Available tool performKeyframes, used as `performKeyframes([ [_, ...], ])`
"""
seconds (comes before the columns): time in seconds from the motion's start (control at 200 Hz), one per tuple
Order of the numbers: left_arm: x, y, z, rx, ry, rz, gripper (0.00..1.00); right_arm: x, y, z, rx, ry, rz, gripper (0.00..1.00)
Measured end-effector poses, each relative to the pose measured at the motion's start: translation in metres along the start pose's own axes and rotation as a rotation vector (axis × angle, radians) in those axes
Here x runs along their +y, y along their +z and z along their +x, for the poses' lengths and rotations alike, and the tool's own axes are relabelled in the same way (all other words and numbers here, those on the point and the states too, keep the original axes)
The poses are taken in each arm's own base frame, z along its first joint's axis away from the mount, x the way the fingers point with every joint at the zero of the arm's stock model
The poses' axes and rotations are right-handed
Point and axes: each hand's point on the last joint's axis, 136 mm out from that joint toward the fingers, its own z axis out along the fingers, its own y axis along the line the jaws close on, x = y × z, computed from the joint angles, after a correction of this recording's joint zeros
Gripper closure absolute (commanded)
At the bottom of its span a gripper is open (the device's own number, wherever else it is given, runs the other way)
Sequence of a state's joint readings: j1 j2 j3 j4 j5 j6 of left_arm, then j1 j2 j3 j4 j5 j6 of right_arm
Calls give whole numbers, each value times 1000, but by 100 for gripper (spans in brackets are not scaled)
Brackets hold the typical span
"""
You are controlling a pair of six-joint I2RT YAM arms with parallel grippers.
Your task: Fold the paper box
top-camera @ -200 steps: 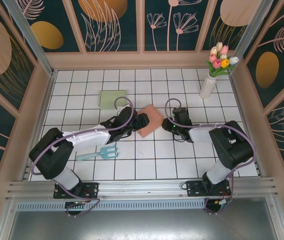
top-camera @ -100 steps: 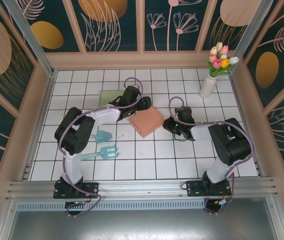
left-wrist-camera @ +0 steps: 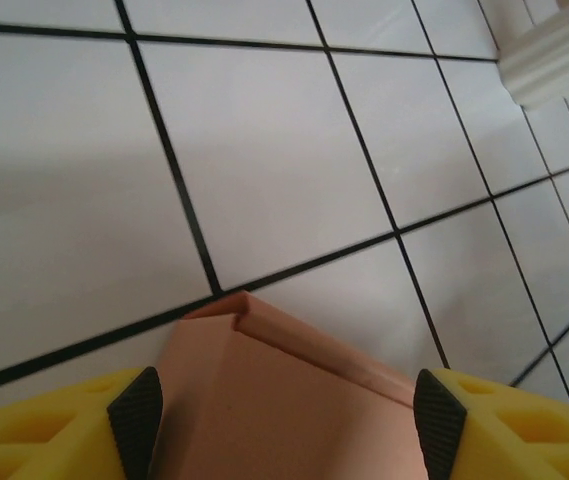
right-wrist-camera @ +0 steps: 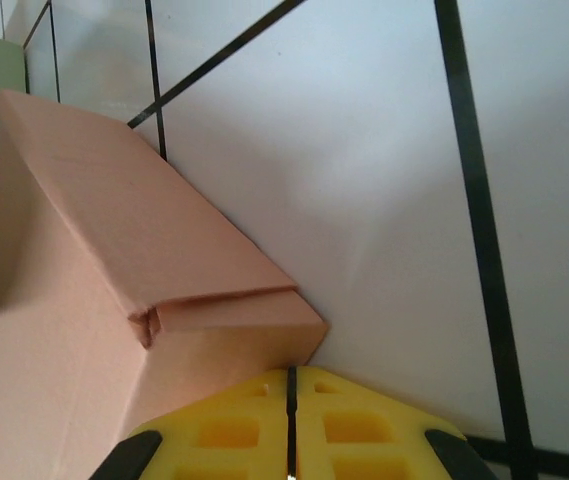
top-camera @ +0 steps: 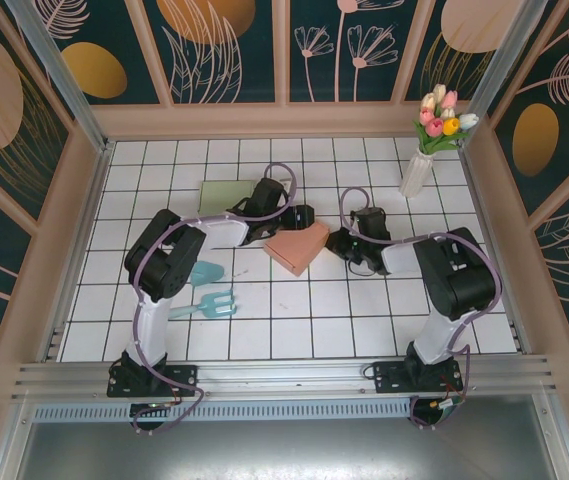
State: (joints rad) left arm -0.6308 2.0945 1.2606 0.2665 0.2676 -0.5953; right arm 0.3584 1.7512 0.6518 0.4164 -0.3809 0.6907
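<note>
The pink paper box lies half-folded on the white tiles in the middle of the top view. My left gripper reaches it from the far left. In the left wrist view that gripper is open and straddles the box, whose raised flap edge points away. Its black pads stand just off the box's sides. My right gripper is at the box's right side. In the right wrist view it is shut, with its yellow fingertips pressed against a folded corner of the box and nothing between them.
A pale green sheet lies on the tiles behind the left arm. A teal hand fork and a teal trowel lie near the left arm. A white vase of tulips stands at the back right.
The left arm swung from the box's near-left side round to its far side, its jaws narrowing. The box turned and shifted slightly. The right gripper closed and pushed against the box's right corner.
</note>
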Motion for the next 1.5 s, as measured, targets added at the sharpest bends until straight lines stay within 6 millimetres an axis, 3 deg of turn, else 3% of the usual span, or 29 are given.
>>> performKeyframes([
  [0.445, 0, 0, 4, -22, -6, -42, 30, 1, -1, -2, 7, 13, -27, 90],
  [0.781, 17, -31, 9, -31, -98, -90, 28, -8, -38, 5, -77, 2, 58, 90],
  [0.966, 22, -57, 25, -44, -117, -90, 29, -11, -47, 38, -34, -11, 69, 90],
  [1.216, 38, -68, 62, -12, -170, -82, 30, 12, -34, 99, 97, -90, 49, 90],
  [1.416, 21, -66, 61, -26, -186, -20, 30, 37, -12, 103, 123, -88, -2, 90],
  [1.501, 23, -66, 61, -44, -189, -32, 30, 41, -8, 103, 124, -69, -9, 90],
])
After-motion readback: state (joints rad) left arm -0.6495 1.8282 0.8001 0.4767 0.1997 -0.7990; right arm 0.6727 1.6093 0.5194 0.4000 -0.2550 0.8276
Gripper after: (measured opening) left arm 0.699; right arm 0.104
